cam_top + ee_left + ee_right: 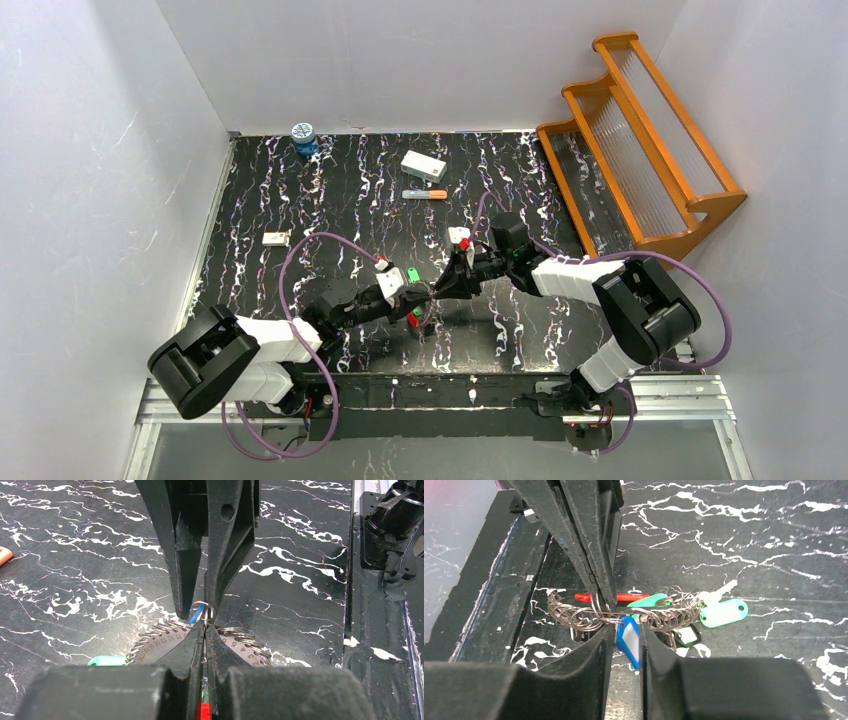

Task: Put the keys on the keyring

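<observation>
Looking from above, we see both arms meeting over the near middle of the black marbled table (330,200), tips almost touching. The left gripper (205,632) is clenched tight on the thin wire of the keyring (574,615), a loop strung with many small silver rings, and its jaws are pressed together with no gap. The right gripper (625,632) faces it from the other side, with the blue key (629,642) sitting between its jaws, right at the loop. The jaws stand narrow around the blue plastic head, but we cannot tell if they actually pinch it, since a dark sliver shows on one side. The green key (723,613) lies just beside the far end of the loop, its silver blade pointing away, and whether it is hooked on we cannot tell. A red strip of the loop shows behind the left fingers. Further back on the table sit an orange-tipped marker (425,194), a white box (423,164) just behind it and a blue-lidded jar (303,135) at the back left corner. A wooden rack (640,130) stands at the right.
</observation>
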Action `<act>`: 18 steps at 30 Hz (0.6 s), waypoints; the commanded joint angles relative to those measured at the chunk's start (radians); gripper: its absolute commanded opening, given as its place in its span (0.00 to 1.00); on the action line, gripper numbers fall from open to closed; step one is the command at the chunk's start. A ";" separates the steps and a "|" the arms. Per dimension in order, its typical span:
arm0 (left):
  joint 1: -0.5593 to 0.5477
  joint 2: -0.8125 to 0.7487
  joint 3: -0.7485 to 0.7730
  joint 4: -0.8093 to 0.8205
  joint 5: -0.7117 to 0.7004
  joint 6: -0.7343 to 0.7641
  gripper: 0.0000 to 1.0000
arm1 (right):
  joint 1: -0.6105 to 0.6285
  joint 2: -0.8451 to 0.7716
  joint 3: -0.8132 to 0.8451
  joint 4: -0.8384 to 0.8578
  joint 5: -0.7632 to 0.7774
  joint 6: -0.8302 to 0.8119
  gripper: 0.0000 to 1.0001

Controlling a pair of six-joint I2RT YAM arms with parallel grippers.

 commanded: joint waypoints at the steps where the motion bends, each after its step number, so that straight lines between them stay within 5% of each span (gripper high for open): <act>1: -0.003 -0.015 0.001 0.047 -0.010 0.003 0.00 | 0.005 0.012 0.041 -0.004 0.016 -0.001 0.29; 7: -0.004 -0.015 0.004 0.051 -0.015 0.003 0.00 | 0.005 0.022 0.042 -0.064 0.011 -0.030 0.01; 18: -0.004 -0.013 0.003 0.078 -0.029 -0.006 0.00 | 0.036 0.050 0.085 -0.269 0.120 -0.175 0.01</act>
